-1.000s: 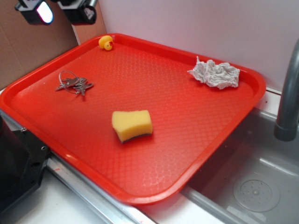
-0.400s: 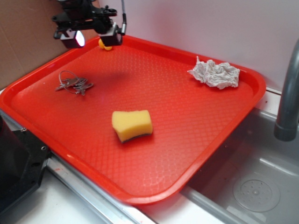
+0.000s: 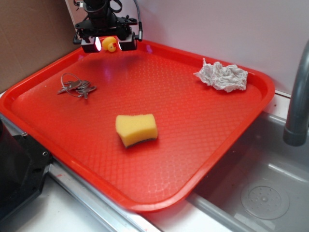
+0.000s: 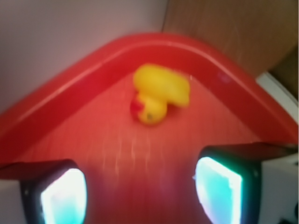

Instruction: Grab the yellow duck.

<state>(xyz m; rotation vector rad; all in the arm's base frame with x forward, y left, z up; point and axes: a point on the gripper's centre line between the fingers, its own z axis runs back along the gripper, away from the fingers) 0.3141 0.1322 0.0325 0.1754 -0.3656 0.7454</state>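
Yellow duck (image 4: 159, 93), seemingly red-beaked, blurred

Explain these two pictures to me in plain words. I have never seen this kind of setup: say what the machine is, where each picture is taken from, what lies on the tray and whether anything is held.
The machine is a small robot arm ending in a gripper, a two-fingered clamp. One picture is taken from outside, looking down at a red tray beside a sink. The other, somewhat blurred, comes from a camera on the arm's wrist, looking past its two glowing fingertips. On the tray lie a yellow duck in the far corner, a bunch of keys, a yellow sponge and a crumpled paper towel. The gripper is open, with the duck between its fingers or just beyond. Nothing is held.
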